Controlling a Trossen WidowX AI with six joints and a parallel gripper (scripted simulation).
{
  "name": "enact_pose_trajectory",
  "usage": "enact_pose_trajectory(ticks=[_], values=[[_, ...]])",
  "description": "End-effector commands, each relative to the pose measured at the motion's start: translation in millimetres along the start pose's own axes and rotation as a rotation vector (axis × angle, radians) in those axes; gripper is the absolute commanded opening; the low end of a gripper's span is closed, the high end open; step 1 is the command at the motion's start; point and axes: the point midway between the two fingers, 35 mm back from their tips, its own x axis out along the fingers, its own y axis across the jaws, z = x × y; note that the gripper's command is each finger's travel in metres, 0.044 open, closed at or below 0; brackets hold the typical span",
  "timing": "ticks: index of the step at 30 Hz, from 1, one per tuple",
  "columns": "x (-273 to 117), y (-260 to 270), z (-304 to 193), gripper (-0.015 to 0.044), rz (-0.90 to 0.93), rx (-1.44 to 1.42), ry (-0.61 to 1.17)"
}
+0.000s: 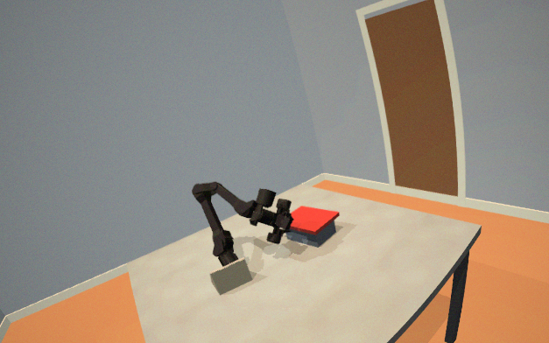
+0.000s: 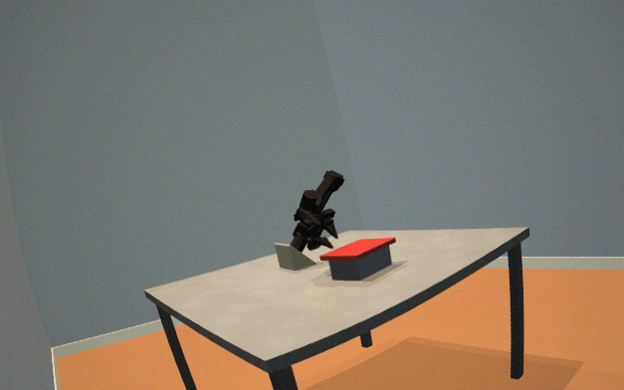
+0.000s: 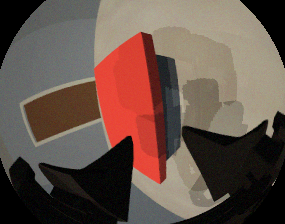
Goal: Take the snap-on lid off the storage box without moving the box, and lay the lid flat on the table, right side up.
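Resting on the bench [image 1: 363, 271], a pale, mottled, stone-like slab with a thin dark edge and dark square legs:

Storage box [image 1: 315, 236]: low rectangular body, matte slate-blue, flat walls, sharp corners. Stands near the middle of the bench, casting a soft shadow around its foot.

Lid [image 1: 315, 218]: thin, flat, bright red rectangular panel, smooth and without sheen, slightly overhanging the box walls on all visible sides. Seated on top of the box, level, right side up. In the wrist view the lid [image 3: 129, 106] shows as a red slab with a darker red rim edge and the blue box wall [image 3: 167, 106] behind it.

Arm [image 1: 214, 219]: black, blocky jointed links, rising from a pale grey wedge-shaped base [image 1: 231, 276] on the bench and bending forward and down toward the box.

Hand [image 1: 285, 227]: black, with two tapered, pointed fingers. Stands about half open with the near edge of the lid between the fingers in the wrist view. Positioned at the near long edge of the lid, fingers to either side of that edge in the wrist view; contact with the lid cannot be told.

Surroundings: grey-blue matte walls, orange floor [image 1: 530, 262], brown door [image 1: 413, 96] in a cream frame.
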Motion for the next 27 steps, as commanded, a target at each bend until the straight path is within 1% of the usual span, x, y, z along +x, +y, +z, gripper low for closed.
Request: enact_pose_trajectory(ticks=[1,27], values=[[5.7,-2.4,0.9,0.0235,-0.004,0.010,-0.004],[45.0,-0.6,-6.8,0.0235,0.021,0.016,0.011]])
